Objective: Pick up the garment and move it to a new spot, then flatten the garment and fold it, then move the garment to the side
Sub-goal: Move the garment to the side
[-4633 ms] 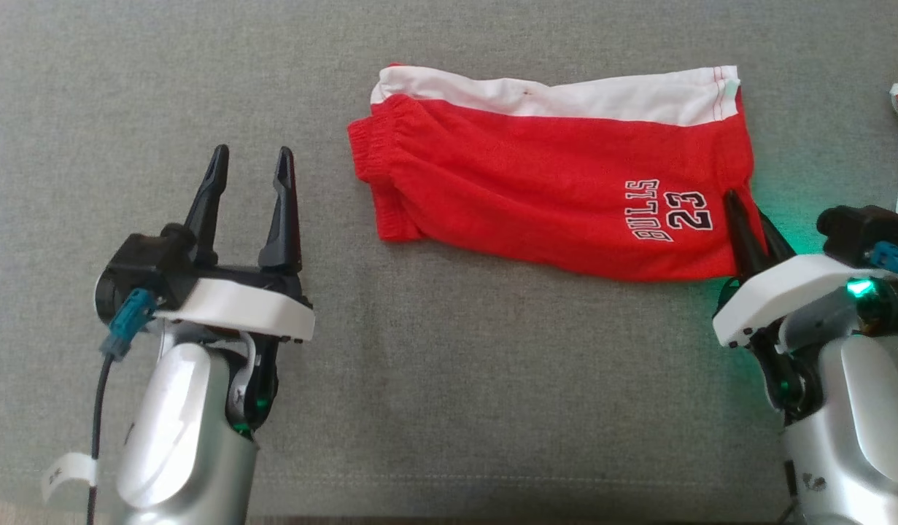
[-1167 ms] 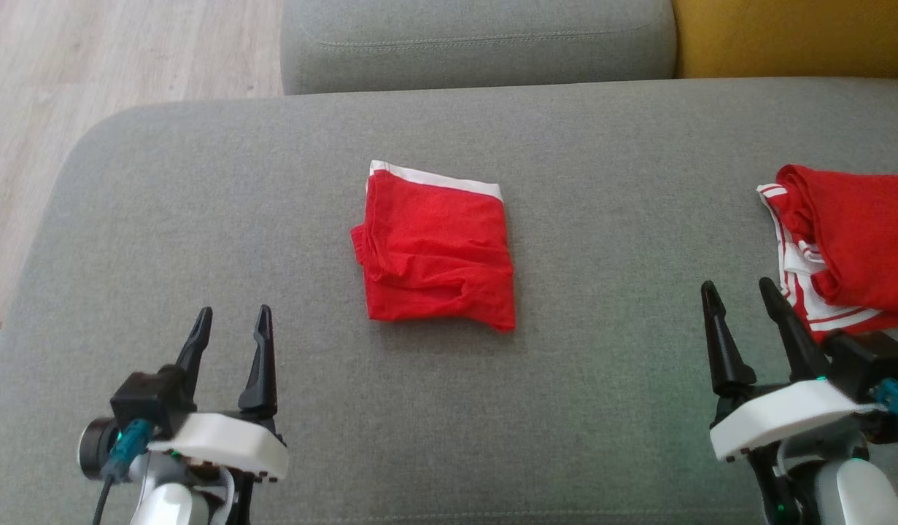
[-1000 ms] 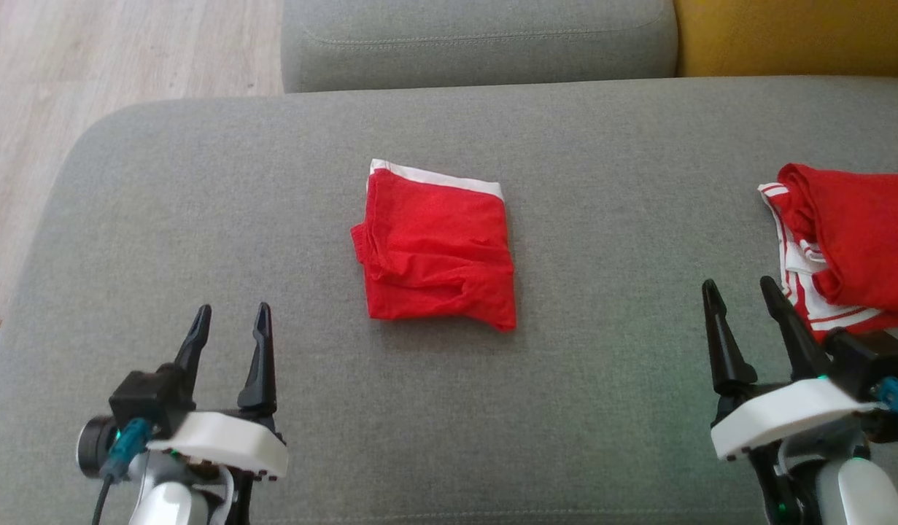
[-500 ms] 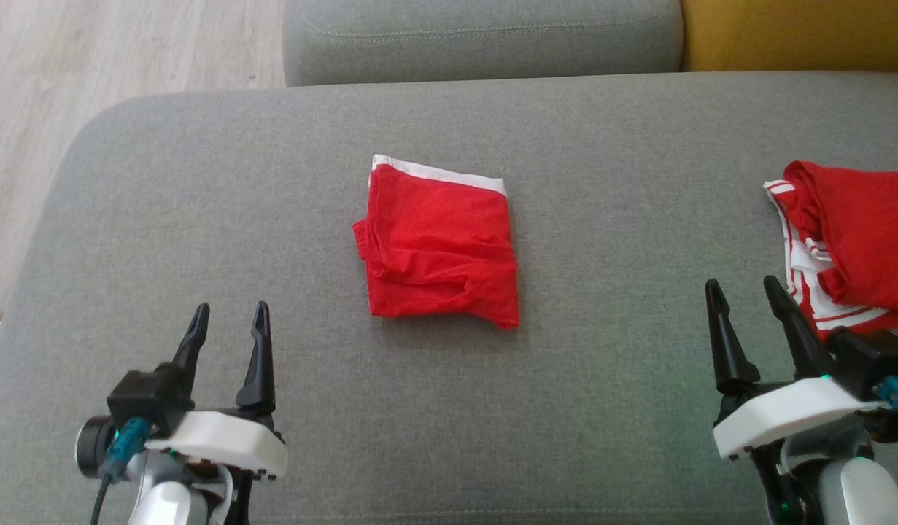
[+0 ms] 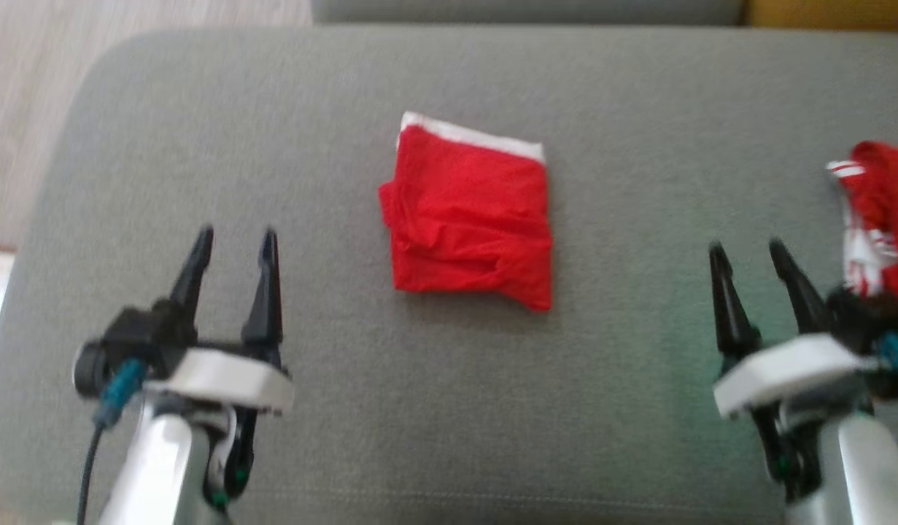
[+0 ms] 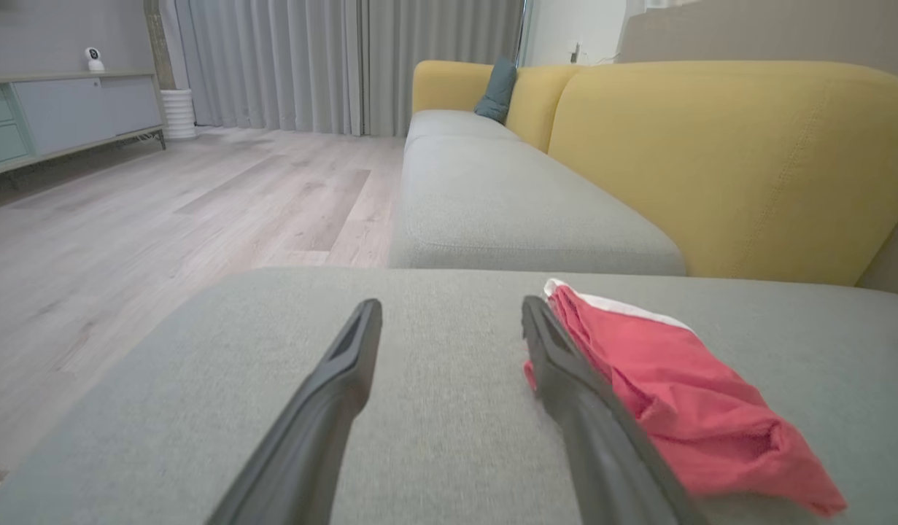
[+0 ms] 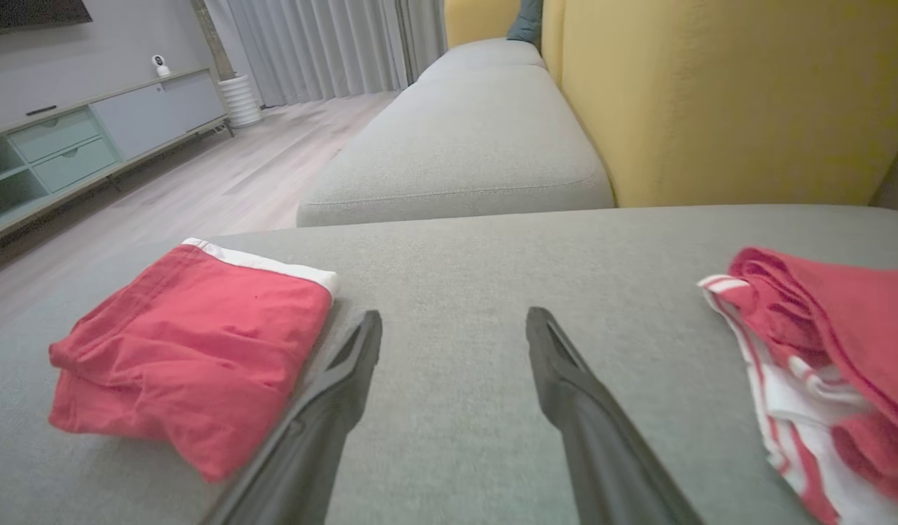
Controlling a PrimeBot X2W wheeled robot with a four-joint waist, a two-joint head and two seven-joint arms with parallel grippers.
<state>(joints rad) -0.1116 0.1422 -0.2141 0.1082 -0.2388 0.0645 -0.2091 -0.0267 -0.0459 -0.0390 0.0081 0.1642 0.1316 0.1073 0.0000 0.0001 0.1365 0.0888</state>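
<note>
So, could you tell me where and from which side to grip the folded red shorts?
Probably the right edge of the shorts, approached from the right by the open right gripper: it looks like a smooth closed fold, so one pinch catches every layer; the left side looks bunched.

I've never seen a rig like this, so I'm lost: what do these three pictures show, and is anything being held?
It is a two-armed robot at a grey sofa cushion. One picture looks down from its head; the other two look along each wrist's dark fingers. The left end effector and right end effector are open, holding nothing. A folded red garment with a white edge lies ahead, between them. A crumpled red-and-white garment lies at the robot's right.
</note>
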